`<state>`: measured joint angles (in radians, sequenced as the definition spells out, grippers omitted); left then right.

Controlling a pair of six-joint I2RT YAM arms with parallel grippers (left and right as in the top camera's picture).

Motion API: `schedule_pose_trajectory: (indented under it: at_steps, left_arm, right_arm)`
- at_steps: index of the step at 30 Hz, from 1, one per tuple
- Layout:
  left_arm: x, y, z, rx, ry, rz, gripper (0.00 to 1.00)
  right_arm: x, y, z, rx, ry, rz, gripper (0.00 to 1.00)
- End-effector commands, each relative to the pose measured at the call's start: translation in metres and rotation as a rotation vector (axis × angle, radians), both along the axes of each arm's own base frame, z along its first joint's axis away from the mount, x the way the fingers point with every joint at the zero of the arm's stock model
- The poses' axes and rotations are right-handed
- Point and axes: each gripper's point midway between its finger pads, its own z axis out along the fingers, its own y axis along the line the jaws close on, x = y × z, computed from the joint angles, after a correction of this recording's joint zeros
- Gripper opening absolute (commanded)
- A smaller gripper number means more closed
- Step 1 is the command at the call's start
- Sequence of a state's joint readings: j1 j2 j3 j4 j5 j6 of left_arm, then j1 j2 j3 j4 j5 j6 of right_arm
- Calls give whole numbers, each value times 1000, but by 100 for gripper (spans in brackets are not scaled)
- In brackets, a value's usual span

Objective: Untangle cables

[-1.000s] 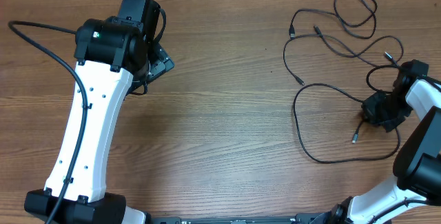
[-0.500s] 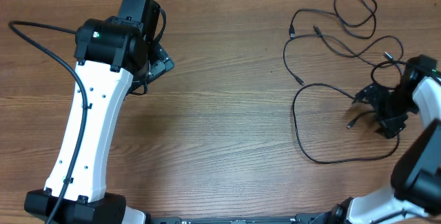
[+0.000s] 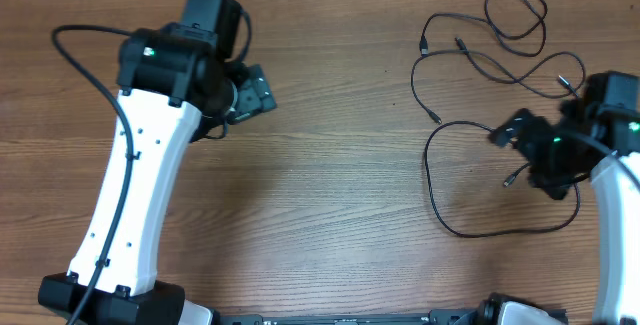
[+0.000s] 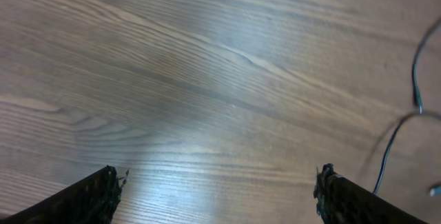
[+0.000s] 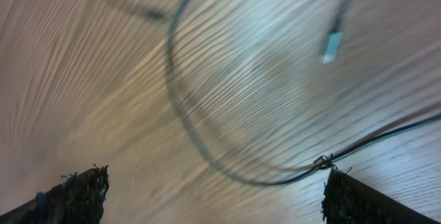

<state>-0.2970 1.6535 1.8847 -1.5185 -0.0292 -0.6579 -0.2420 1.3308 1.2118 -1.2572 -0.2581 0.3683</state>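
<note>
Right pincer (image 3: pixel 530 155): on the right side of the table, above the cables. Its fingers (image 5: pixel 79 193) are spread wide with nothing pinched. One cord runs just past the tip of one finger; I cannot tell if it touches.
Left pincer (image 3: pixel 252 93): on the far left part of the table, well apart from the cords. Its fingers (image 4: pixel 93 196) are spread wide with bare wood between them.
Cables (image 3: pixel 414 83): thin black cords lying in loose crossing loops, all on the right half of the table.
Near loop (image 3: pixel 500 233): a large open curve, the part nearest the front edge. Its far arc reaches the right pincer.
Loose plug (image 3: pixel 513 177): a small cord end inside the near loop, just beside the right pincer. It is blurred in the right wrist view.
Far loop (image 3: pixel 545 10): a smaller curl at the far right, with a plug at its far tip.
Table (image 3: pixel 330 195): brown wood grain, with both arms standing at its near edge.
</note>
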Motion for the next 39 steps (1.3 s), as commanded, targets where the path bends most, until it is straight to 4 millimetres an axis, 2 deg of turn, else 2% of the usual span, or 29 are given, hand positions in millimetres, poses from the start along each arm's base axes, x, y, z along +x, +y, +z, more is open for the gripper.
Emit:
schedule_pose_trajectory:
  at_steps: [1, 4, 7, 11, 18, 20, 23, 29, 33, 39]
  left_arm:
    - [-17, -14, 14, 26, -44, -78, 95]
    - [-35, -16, 29, 36, -78, -75, 97]
    - [-52, -13, 47, 28, -128, -90, 99]
    - [-84, -3, 70, 3, -186, -106, 98]
    - [-145, 13, 102, -78, -316, -143, 97]
    - [-163, 19, 102, -115, -338, -123, 97]
    - [-188, 33, 91, -166, -366, -63, 97]
    - [-222, 56, 50, -239, -444, -7, 98]
    - [-234, 64, 36, -291, -502, 17, 100]
    - [-237, 70, 35, -300, -546, 31, 100]
  right_arm:
    - [-5, 31, 31, -14, -113, 123, 100]
    - [-17, 52, 50, -18, -182, 189, 100]
    - [-31, 63, 68, -29, -257, 234, 100]
    - [-56, 58, 83, -109, -321, 235, 100]
    - [-97, 56, 106, -125, -446, 233, 100]
    - [-104, 56, 111, -127, -481, 231, 100]
    - [-115, 57, 116, -128, -517, 230, 100]
    - [-121, 56, 117, -126, -525, 226, 100]
    - [-120, 56, 117, -127, -527, 226, 100]
    - [-121, 56, 117, -127, -526, 226, 100]
